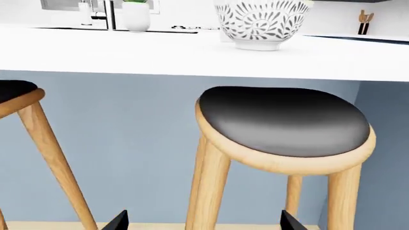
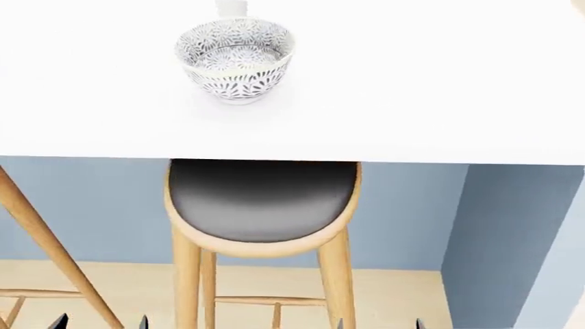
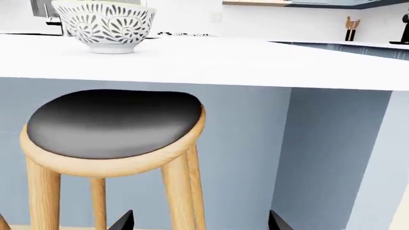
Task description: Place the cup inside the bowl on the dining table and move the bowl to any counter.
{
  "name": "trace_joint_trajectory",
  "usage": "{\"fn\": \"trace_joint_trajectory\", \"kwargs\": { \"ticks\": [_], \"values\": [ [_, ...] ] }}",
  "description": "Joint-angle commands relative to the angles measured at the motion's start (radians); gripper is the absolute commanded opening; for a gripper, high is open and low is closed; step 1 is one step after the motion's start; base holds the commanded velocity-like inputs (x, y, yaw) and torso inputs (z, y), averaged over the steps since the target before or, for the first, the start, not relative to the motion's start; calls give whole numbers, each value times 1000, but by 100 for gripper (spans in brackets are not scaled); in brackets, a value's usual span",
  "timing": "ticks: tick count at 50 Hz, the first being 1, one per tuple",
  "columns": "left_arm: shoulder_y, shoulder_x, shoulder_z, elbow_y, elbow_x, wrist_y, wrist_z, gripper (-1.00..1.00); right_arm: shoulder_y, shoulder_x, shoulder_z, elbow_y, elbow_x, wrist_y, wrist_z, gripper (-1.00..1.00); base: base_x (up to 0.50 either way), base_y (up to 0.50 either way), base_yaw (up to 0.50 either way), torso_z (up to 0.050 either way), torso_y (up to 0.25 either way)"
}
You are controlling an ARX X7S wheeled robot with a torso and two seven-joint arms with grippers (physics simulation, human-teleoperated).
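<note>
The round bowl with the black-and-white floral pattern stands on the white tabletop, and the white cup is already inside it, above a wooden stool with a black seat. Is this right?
Not quite. The head view shows the round floral-patterned bowl empty; the plain white cup stands behind it on the white tabletop, only partly in frame. The wooden stool with the black seat does stand below the table's edge.

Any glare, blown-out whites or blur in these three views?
Head view: dining table is near-featureless white, with only a faint shadow under the bowl; the cup is cropped and barely separates from it. Left wrist view: soft sheen on the stool seat, background slightly soft. Right wrist view: same sheen, no motion blur.
</note>
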Motion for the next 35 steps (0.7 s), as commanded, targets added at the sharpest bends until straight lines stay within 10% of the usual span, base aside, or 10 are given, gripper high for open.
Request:
{"fn": "trace_joint_trajectory", "kwargs": {
  "ticks": [1,35],
  "values": [
    [2,-7,6,4,-6,1,-4,100,1,5,-5,0,6,-5,3,100,4,344,0,0,0],
    [8,-29,35,24,7,22,-16,100,-2,16,-17,-11,29,-19,13,100,2,14,0,14,0]
  ]
}}
